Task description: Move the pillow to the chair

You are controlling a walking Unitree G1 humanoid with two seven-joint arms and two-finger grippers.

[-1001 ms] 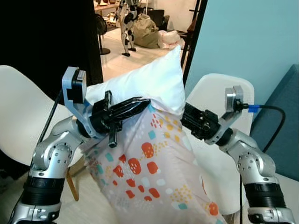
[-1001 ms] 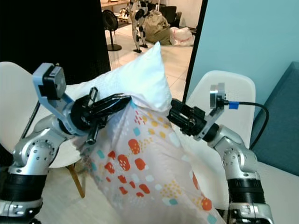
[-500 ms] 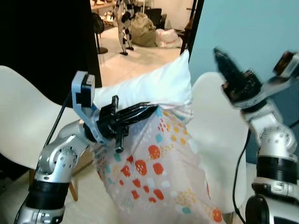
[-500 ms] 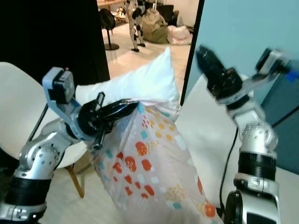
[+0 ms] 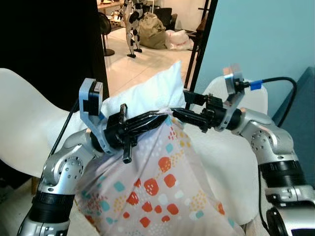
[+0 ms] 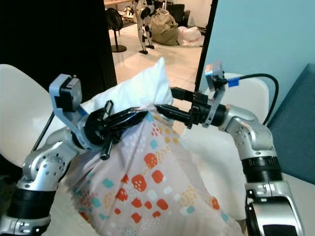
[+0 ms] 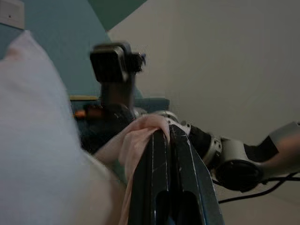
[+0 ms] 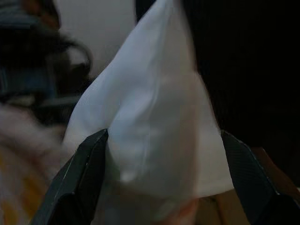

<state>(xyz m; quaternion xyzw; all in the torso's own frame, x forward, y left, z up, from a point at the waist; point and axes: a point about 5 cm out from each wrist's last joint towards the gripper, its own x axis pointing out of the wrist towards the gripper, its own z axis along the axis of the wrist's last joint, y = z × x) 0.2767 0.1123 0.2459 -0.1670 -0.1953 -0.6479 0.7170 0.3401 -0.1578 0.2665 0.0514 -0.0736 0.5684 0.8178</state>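
left end effector [image 5: 160, 118] pinching pillow [image 5: 162, 182] – no readable writing

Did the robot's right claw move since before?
Yes. The right claw swung down from high beside the blue wall to the pillow.

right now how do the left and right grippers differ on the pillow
The left gripper has its fingers shut, pinching the patterned pillowcase edge; the right gripper has its fingers spread open around the white pillow corner. The left comes in from the robot's left, the right from its right. Both meet at the pillow's top.
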